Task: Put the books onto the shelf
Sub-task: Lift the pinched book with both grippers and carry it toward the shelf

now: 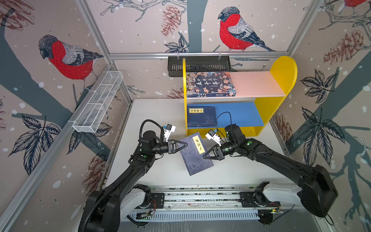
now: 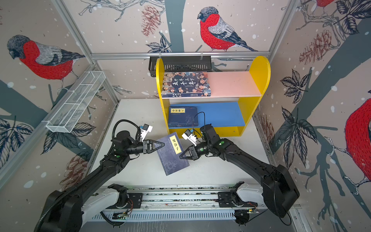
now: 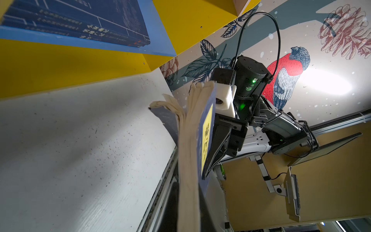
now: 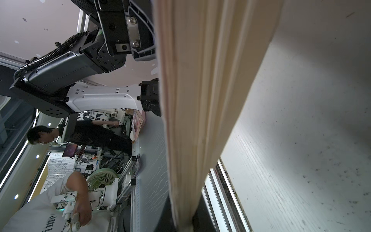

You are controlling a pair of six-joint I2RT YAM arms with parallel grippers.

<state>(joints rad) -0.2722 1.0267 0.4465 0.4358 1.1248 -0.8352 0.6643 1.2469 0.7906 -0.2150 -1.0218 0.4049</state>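
Note:
A navy book [image 1: 195, 158] with a yellow label hangs tilted over the table in front of the shelf [image 1: 281, 76]. My left gripper [image 1: 186, 144] is shut on its left edge. My right gripper [image 1: 204, 156] is shut on its right edge. In the left wrist view the book's cream pages [image 3: 188, 160] run between my jaws and fan apart at the far end. The right wrist view shows the pages [image 4: 200, 100] pinched at the fingertips. The thick book with cartoon faces [image 1: 209, 83] lies on the pink board [image 1: 259, 82]. Navy books [image 1: 201, 118] lie stacked on the blue board [image 1: 239, 114].
A white wire basket [image 1: 98, 102] hangs on the left wall. A black slotted rack [image 1: 198, 64] hangs on the back wall behind the shelf. The arms' rail [image 1: 200, 196] runs along the front of the white table [image 1: 156, 120].

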